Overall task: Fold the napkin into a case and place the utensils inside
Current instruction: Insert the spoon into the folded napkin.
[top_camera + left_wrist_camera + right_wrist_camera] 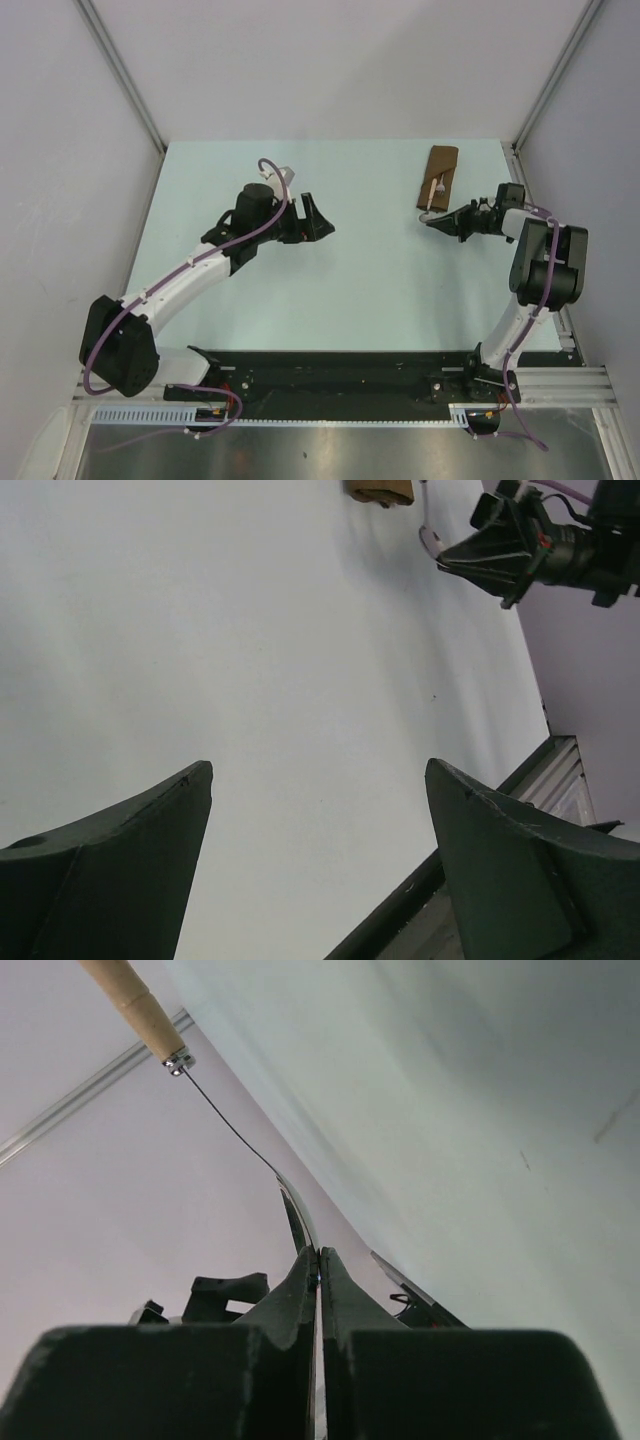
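The napkin lies as a narrow brown case [440, 172] at the far right of the table, and its near end shows in the left wrist view as the case [380, 490]. My right gripper [432, 222] is shut on the shiny metal end of a utensil [290, 1215]. From that end a thin wire neck runs up to its pale tan handle [135, 1000]. That handle [437, 186] lies over the case's near end; whether it is inside the cloth I cannot tell. My left gripper [325, 228] hovers open over the middle of the table, with nothing between its fingers.
The pale green table [330, 290] is boxed in by white walls on three sides. An aluminium rail [565, 335] runs along its right edge. A black base bar [340, 365] lies across the near edge between the arm bases.
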Robot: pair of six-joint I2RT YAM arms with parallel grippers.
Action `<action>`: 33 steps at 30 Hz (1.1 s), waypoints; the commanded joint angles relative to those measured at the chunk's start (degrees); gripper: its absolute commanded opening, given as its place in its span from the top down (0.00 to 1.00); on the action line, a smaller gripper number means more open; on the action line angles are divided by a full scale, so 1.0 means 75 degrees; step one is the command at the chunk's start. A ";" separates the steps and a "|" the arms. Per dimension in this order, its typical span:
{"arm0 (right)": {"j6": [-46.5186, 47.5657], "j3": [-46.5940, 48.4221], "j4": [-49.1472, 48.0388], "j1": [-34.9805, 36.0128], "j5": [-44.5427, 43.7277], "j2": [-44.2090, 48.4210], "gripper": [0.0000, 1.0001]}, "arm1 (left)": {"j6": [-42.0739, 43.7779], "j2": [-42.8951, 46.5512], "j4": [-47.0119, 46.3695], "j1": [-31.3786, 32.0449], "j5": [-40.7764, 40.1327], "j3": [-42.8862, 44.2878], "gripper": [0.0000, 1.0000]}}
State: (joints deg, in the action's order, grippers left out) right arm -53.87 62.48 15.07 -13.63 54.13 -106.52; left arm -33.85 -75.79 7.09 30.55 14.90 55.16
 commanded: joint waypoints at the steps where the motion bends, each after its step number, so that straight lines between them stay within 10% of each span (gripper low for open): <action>1: 0.0174 0.0985 0.0510 0.0141 0.0459 -0.0656 1.00 | 0.0224 0.0016 -0.0055 0.0064 0.0510 0.0204 0.10; 33: -0.0833 0.2579 0.0920 0.0118 -0.0607 -0.2192 1.00 | 0.0142 -0.0207 0.0015 0.0052 0.0815 0.0345 0.10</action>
State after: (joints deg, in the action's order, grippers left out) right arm -57.17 78.19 22.37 -12.34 51.35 -122.32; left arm -33.45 -77.47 7.49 30.63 19.92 55.20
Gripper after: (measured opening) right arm 0.010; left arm 0.897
